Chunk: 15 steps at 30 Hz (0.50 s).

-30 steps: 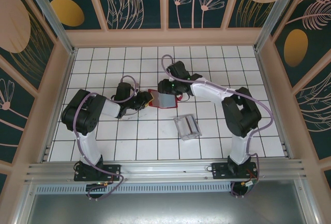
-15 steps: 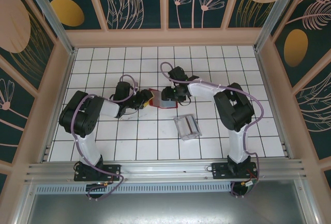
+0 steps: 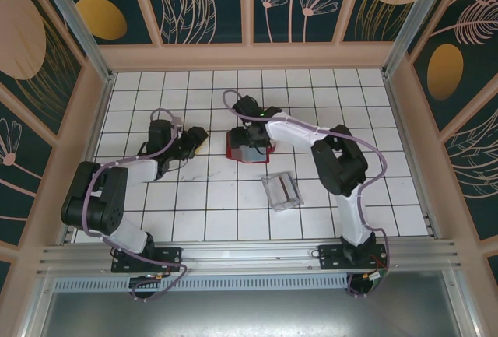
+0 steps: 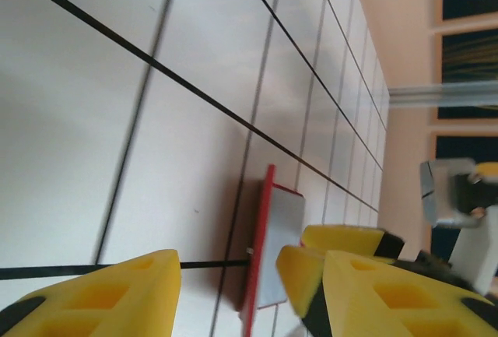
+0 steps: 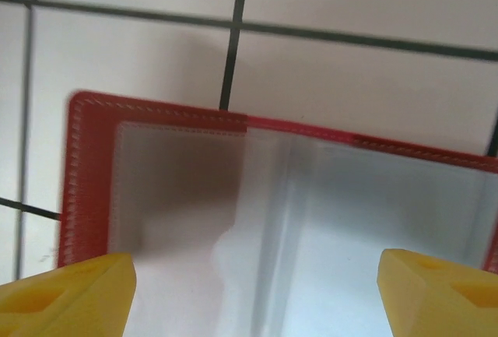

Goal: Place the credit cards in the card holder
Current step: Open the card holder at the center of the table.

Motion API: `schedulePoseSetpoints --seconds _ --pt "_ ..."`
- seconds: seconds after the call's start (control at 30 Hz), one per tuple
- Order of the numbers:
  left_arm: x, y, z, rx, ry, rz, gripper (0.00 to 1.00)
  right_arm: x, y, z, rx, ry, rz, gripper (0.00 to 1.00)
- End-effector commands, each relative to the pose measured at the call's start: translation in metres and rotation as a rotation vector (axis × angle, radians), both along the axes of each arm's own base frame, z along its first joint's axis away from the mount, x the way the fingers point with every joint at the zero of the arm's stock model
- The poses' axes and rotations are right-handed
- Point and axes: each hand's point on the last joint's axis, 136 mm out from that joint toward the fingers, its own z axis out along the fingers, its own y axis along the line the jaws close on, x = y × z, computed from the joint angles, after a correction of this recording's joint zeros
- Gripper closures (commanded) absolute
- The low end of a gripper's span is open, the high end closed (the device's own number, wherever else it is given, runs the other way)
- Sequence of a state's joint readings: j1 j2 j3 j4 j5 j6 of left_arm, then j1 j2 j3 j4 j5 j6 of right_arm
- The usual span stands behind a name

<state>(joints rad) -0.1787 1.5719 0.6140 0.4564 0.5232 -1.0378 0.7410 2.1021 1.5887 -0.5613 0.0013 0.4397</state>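
Note:
The card holder (image 3: 235,151) lies open on the tiles near the table's middle, red-rimmed with a pale grey-blue inside (image 5: 311,220). Whether the credit cards lie under its clear pocket I cannot tell. My right gripper (image 3: 250,138) hangs straight over the holder, open. Its yellow fingertips (image 5: 74,298) stand wide to either side of the pale inside, and nothing is between them (image 5: 253,306). My left gripper (image 3: 196,139) is about one tile left of the holder, open and empty (image 4: 249,294). In the left wrist view I see the holder (image 4: 268,251) nearly edge on, with the right gripper's yellow fingers beside it.
A clear acrylic slotted tray (image 3: 282,191) sits one to two tiles in front and to the right of the holder. Wooden walls (image 3: 93,119) bound the white tiled floor on the left, right and far sides.
My left gripper has let go and pulled back to the left, away from the holder. The right gripper has moved left over the holder and opened wide.

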Motion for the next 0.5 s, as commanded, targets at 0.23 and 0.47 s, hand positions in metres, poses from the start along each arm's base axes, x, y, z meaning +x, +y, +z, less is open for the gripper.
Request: schedulePoseSetpoints --seconds 0.23,0.47 --pt "-0.012 0.008 -0.001 0.057 0.001 -0.066 0.51 -0.007 -0.004 -0.021 -0.165 -0.01 0.022 0.14" --pt "-0.016 0.012 0.02 0.205 -0.058 -0.143 0.55 -0.004 -0.002 0.06 -0.038 -0.18 0.004 0.09"
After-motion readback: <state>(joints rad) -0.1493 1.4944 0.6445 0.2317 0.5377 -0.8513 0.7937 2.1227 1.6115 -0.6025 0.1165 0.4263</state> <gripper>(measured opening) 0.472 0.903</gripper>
